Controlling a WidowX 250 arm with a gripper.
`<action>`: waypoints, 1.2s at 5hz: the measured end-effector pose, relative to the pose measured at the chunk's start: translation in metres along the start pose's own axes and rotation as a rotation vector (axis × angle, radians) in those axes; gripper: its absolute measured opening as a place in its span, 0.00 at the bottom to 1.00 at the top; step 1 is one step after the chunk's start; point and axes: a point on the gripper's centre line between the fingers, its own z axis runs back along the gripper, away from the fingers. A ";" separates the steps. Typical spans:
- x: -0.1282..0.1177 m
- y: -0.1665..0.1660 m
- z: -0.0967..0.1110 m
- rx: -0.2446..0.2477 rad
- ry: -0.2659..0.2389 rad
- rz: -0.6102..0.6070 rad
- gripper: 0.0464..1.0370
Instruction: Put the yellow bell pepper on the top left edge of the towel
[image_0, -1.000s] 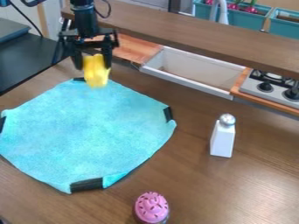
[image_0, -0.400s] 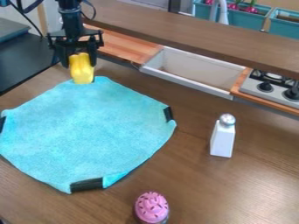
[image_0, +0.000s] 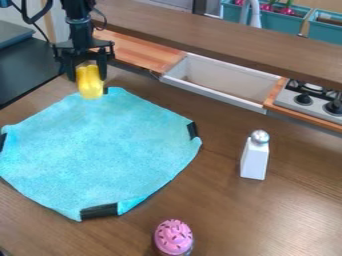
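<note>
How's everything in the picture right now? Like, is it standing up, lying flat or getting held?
Yellow bell pepper: held, hanging down by the towel's far corner; can't tell if it touches.
Gripper: closed on the pepper.
Towel: spread out.
White shaker: standing up.
Pink-topped cupcake: standing up.
Stove: can't tell if it's on.

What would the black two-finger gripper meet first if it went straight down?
Probably the turquoise cloth towel near its top edge, met by the held yellow bell pepper; any gap between them is unclear.
</note>
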 end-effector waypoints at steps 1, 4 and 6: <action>0.004 0.003 -0.018 0.029 0.015 0.011 0.78; 0.003 0.001 -0.043 0.079 0.034 0.004 0.87; -0.009 -0.006 -0.034 0.080 0.036 0.007 0.96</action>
